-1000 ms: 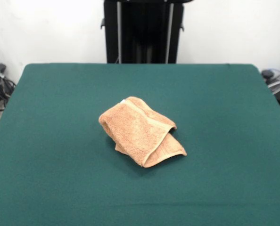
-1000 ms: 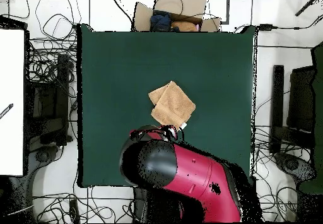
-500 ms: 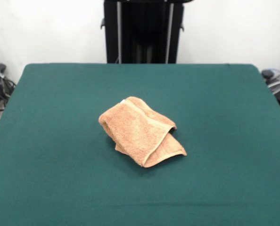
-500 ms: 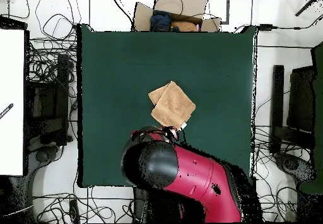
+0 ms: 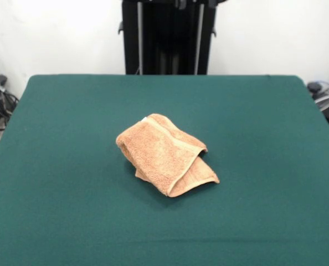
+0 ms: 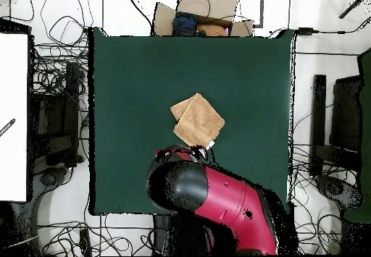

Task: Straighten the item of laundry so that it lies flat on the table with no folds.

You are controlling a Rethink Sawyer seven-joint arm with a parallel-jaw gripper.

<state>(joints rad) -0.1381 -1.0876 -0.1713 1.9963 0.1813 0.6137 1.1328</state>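
The item of laundry (image 5: 165,155), a peach-orange towel, lies folded over itself a little left of the table's (image 5: 264,122) middle, one layer crossing another with a border band along the top fold. From above, the towel (image 6: 198,120) sits near the centre of the green table (image 6: 130,80). The red and black arm (image 6: 217,203) looms over the table's bottom edge. Dark parts of its end, where the gripper (image 6: 181,153) is, show just below the towel's lower edge, too hidden to read. Only the tips of the gripper's dark fingers show in the front view, at the top edge.
A cardboard box (image 6: 206,15) holding clothes stands past the table's top edge in the overhead view. Tangled cables (image 6: 58,73) run round the table, a white panel (image 6: 13,116) lies at the left, and dark equipment (image 6: 340,124) stands at the right.
In the overhead view the arm's dark rounded bulk has shifted slightly to the right. The towel has not moved.
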